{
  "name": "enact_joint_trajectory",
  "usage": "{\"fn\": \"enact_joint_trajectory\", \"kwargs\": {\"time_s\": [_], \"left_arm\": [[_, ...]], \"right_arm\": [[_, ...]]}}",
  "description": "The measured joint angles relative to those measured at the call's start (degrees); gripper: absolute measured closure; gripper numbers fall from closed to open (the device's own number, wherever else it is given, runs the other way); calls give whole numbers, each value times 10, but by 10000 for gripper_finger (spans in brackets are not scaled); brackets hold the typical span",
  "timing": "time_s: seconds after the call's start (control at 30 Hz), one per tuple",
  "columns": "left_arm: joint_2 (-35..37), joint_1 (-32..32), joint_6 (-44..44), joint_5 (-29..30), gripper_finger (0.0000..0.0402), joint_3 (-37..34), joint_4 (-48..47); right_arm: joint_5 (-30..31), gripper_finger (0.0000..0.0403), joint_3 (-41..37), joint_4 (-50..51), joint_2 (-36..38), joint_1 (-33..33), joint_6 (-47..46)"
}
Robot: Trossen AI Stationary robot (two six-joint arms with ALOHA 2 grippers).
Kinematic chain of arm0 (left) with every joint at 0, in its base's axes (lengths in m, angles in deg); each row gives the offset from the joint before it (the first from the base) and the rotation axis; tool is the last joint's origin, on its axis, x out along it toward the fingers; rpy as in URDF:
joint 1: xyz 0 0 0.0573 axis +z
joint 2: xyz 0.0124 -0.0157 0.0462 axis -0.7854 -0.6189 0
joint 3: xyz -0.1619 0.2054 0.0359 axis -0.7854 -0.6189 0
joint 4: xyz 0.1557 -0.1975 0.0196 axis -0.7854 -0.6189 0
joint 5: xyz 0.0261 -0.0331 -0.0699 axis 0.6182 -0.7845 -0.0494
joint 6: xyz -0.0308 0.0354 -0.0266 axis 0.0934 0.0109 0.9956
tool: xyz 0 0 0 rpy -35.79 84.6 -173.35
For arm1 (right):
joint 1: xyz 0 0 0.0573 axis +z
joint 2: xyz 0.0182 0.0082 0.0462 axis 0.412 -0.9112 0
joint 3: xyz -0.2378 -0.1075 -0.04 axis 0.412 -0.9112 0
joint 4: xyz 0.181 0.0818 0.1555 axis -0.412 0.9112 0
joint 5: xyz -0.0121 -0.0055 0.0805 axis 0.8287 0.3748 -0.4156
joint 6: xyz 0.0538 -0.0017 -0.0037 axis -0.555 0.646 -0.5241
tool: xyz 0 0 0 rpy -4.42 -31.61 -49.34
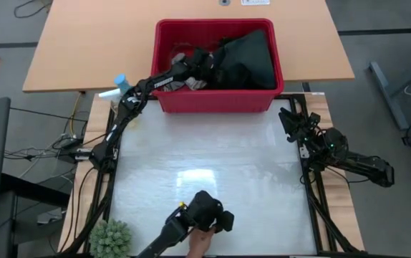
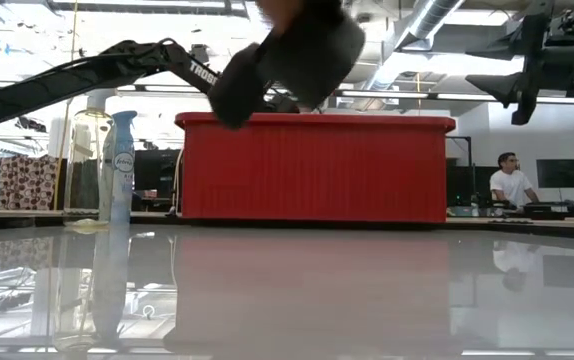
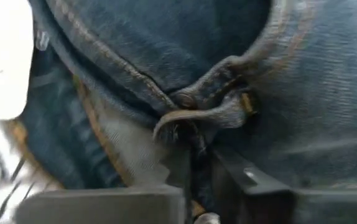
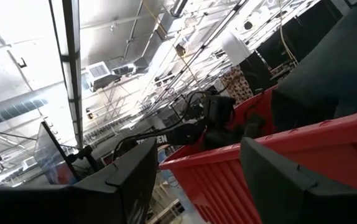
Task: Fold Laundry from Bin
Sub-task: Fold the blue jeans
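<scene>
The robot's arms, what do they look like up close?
Both are thin black jointed arms made of tubes with chunky round joints. The left arm has white letters printed on it, and black cables run beside it. The right arm shows tiny green lights. The right gripper has two flat, dark, squared-off fingers.

A spray bottle with a pale blue cap stands at the far left of the table, whose glossy white top mirrors the ceiling lights. A spiky green plant sits at its near left corner. A wooden table stands behind. In the room beyond, a person in white sits.
</scene>
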Motion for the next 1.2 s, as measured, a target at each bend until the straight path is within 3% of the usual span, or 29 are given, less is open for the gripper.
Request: {"fn": "enact_joint_trajectory", "kwargs": {"time_s": [0.27, 0.73, 0.97, 1.2], "left_arm": [[31, 2, 114, -43, 400, 0, 91], [176, -10, 112, -73, 401, 0, 144], [262, -32, 115, -143, 401, 0, 274], [353, -84, 102, -285, 401, 0, 402]], "right_arm": [[0, 148, 0, 0, 0, 0, -2], [4, 148, 0, 1, 0, -1, 0], [4, 148, 0, 12, 0, -1, -1], [5, 148, 0, 41, 0, -1, -1]]}}
